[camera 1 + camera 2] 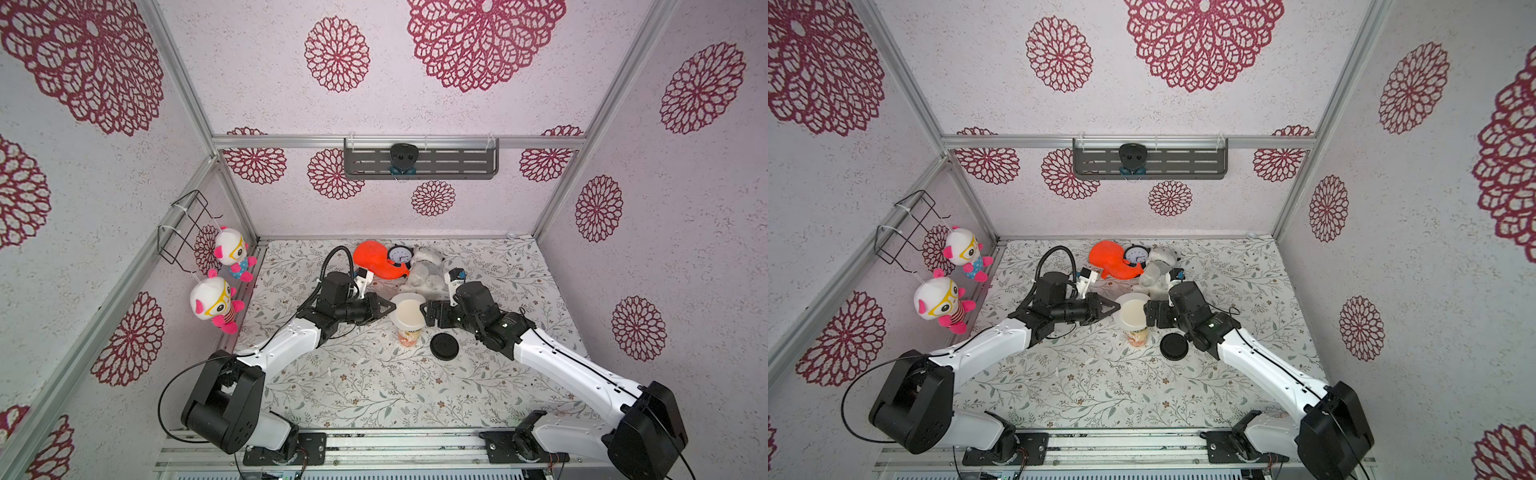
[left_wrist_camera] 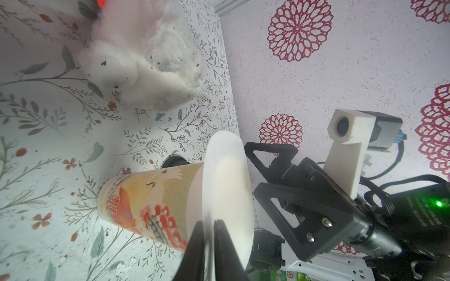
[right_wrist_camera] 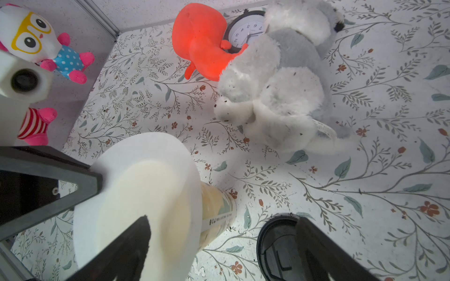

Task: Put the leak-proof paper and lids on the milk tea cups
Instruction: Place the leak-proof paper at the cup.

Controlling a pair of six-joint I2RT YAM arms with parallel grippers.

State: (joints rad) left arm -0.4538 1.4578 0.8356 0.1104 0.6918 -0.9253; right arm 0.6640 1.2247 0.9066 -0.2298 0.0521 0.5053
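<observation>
The milk tea cup [image 1: 409,337] [image 1: 1137,336] stands upright mid-table in both top views, its orange-red print facing the left wrist view [image 2: 151,197]. The leak-proof paper [image 1: 409,311] [image 1: 1133,311] lies across its mouth as a white disc overhanging the rim [image 3: 136,185] [image 2: 226,185]. My left gripper [image 1: 392,307] [image 2: 210,226] comes in level from the left, its jaws nearly together with the paper's edge between them. To the right of the cup my right gripper [image 1: 426,318] [image 3: 224,219] is open wide, one finger above the paper, the other above the black lid.
A black round lid [image 1: 444,347] [image 3: 277,243] lies flat just right of the cup. Behind the cup sit an orange plush [image 1: 374,262], a clock [image 1: 399,255] and a grey-white plush dog [image 1: 424,272]. Two dolls [image 1: 212,303] hang on the left wall.
</observation>
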